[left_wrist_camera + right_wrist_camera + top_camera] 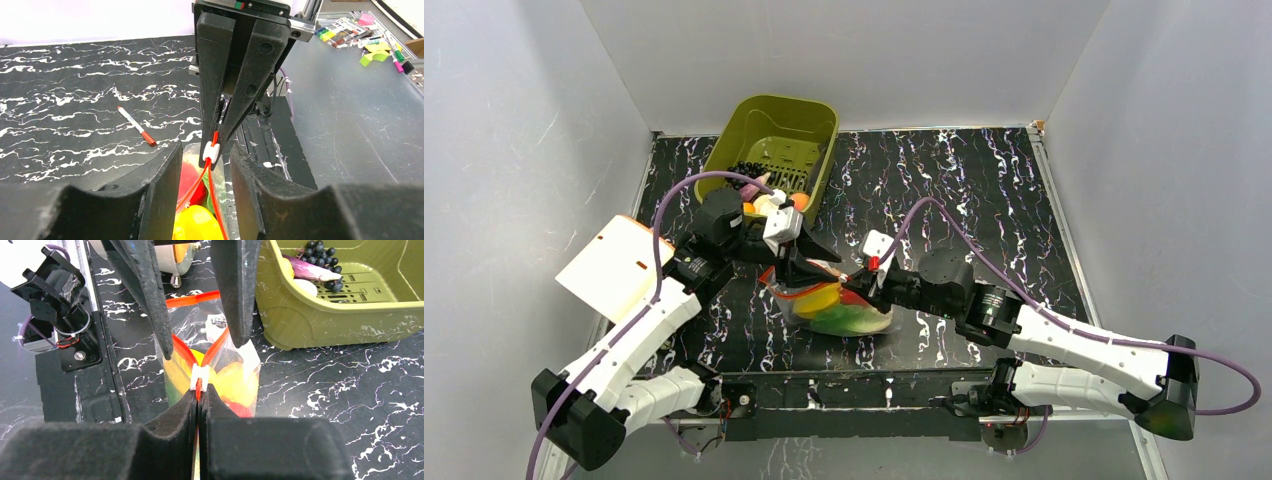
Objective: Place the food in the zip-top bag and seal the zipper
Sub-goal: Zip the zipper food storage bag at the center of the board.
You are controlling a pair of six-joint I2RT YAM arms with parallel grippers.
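Sealing is best done with the zipper pulled taut: the right gripper is clamped on it beside the white slider, the left gripper is parted astride the strip, and the filled zip-top bag lies just on the arms' side of the olive-green bin.

Table right of zip-top bag lies passable; bin blocks far left, left gripper and right gripper crowd its zipper.
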